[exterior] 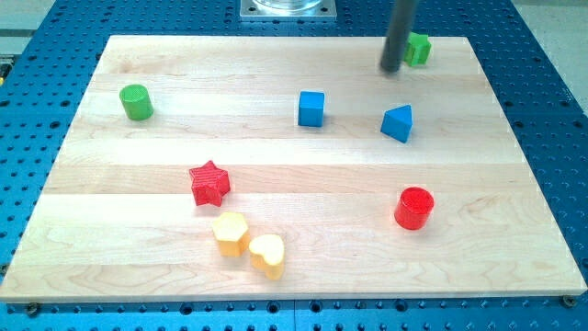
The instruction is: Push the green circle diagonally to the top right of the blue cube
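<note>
Hand is hardly the word for what I carry: a straight dark rod with nothing that opens or closes, and it has hold of nothing. My tip [392,69] rests near the top right corner of the tabletop [294,271], just to the view's left of a green block [418,48] whose shape I cannot make out; whether the two touch I cannot tell. Below my tip, toward the view's bottom, sits a blue wedge-shaped block [398,122], and to its left, near the middle of the top edge, the blue cube [311,108]. Both are apart from my tip. The green circle [137,101] stands well away near the top left corner, far to the left of the blue cube. Toward the bottom right lies a red cylinder [414,208]. Left of centre is a red star [209,182], and near the bottom edge a yellow block [230,232] sits just beside a yellow heart [267,254].
</note>
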Controlling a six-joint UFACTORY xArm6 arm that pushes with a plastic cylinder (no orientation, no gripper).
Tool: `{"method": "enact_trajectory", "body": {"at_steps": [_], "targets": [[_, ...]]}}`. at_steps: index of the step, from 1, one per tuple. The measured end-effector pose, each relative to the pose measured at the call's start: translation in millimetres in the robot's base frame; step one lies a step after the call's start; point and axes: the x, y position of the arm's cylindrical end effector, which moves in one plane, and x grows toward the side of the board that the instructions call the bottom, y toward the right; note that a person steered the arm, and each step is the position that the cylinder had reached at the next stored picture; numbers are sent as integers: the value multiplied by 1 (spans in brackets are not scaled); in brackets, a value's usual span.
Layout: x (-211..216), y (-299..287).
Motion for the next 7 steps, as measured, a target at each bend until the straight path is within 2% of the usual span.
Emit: {"method": "enact_trajectory", "body": {"at_steps": [1, 2, 3, 4, 5, 6, 7], "targets": [[16, -115], [52, -214], [134, -287], [117, -355], [56, -340], [41, -351], [7, -295]]}}
